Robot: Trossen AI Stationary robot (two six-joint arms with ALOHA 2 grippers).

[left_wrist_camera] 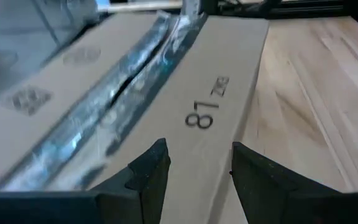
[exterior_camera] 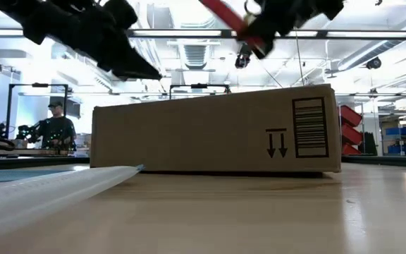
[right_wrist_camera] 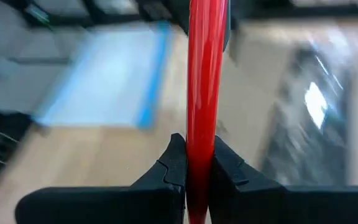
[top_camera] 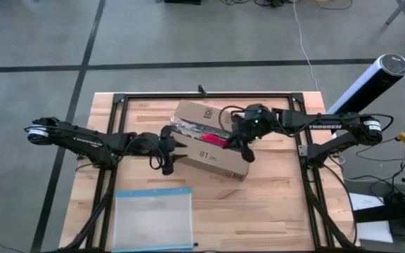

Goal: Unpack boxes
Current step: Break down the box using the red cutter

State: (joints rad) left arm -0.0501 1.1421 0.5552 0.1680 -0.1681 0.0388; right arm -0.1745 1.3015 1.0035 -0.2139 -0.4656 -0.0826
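Note:
The brown cardboard box (top_camera: pixel 209 140) lies in the middle of the table, with a shiny tape strip (left_wrist_camera: pixel 114 99) along its top seam and "81" printed on its near flap. My left gripper (left_wrist_camera: pixel 197 168) is open just above the box's left end (top_camera: pixel 181 151), over the near flap, touching nothing. My right gripper (top_camera: pixel 239 140) is over the box's right part, shut on a red tool (top_camera: pixel 215 139). In the low view both grippers (exterior_camera: pixel 129 63) (exterior_camera: pixel 259 35) are above the box top (exterior_camera: pixel 217 92). My right gripper pinches the red tool's shaft (right_wrist_camera: pixel 199 149) between its two fingers. The tool runs out to the side, across the fingers. In the low view the red tool (exterior_camera: pixel 224 14) slants above the box, lifted clear of it. Which end the fingers have cannot be told.
A clear plastic pouch with blue edges (top_camera: pixel 152 218) lies flat on the wood near the table's front left. A black metal frame (top_camera: pixel 118 102) borders the table top. Bare wood lies right of the box (top_camera: pixel 280 183). A person (exterior_camera: pixel 56 123) stands far back in the room.

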